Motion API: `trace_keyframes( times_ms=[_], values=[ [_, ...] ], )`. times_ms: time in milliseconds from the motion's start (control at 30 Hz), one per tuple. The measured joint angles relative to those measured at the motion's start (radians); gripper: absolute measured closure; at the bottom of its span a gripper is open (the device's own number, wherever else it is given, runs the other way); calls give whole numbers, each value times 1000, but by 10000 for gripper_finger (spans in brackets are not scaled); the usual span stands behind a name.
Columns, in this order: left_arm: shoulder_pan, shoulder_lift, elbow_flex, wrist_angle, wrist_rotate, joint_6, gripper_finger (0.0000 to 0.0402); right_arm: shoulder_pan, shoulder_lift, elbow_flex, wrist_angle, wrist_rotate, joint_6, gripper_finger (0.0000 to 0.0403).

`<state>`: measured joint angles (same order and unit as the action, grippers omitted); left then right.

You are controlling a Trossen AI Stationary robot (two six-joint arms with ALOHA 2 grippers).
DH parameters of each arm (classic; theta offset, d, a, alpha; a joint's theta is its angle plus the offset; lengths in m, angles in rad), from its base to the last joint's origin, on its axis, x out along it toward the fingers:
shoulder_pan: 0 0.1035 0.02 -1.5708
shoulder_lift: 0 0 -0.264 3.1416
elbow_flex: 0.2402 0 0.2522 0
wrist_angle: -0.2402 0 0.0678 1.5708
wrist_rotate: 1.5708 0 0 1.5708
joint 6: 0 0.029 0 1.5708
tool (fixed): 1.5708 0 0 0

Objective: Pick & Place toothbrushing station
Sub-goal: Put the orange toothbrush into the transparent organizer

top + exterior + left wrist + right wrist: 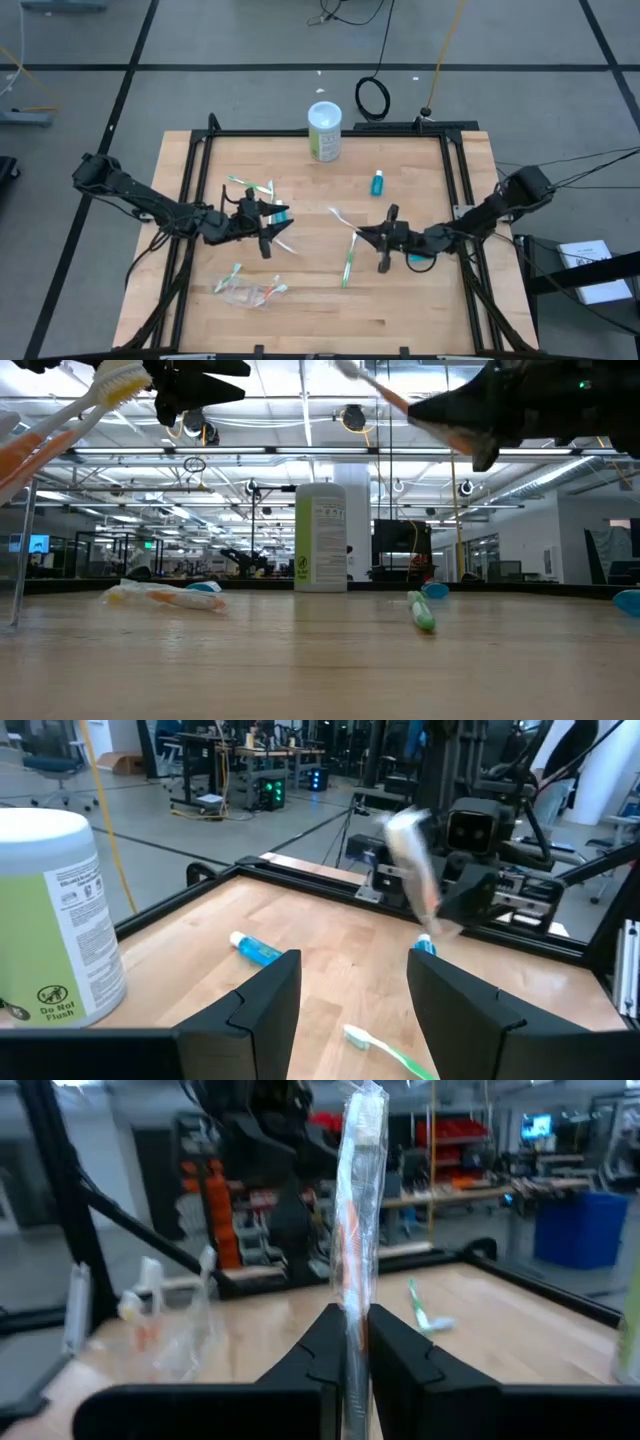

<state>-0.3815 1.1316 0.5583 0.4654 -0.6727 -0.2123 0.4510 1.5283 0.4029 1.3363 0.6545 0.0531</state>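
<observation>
Toothbrush (357, 1190) — between right gripper (355, 1342) fingers

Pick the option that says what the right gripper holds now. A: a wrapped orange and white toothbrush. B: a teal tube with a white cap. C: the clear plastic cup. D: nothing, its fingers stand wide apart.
A: in the right wrist view the right gripper has its fingers pressed together on a wrapped orange and white toothbrush that stands up between them, lifted off the table.
</observation>
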Motion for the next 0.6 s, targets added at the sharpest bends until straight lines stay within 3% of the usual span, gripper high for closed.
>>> trace_keyframes(
  times_ms=[167, 267, 400, 600],
  values=[
    [3, 66, 0, 106, 102, 48, 213, -6, 25, -15, 81, -34, -17, 385],
    [2, 143, 0, 253, 195, 137, 213, -11, 25, -6, 82, -104, -21, 385],
    [10, 239, 0, 463, 244, 214, 213, -11, 25, 15, 85, -169, -22, 384],
    [50, 333, 2, 631, 416, 192, 213, 1, 25, 53, 65, -216, -35, 385]
  ],
)
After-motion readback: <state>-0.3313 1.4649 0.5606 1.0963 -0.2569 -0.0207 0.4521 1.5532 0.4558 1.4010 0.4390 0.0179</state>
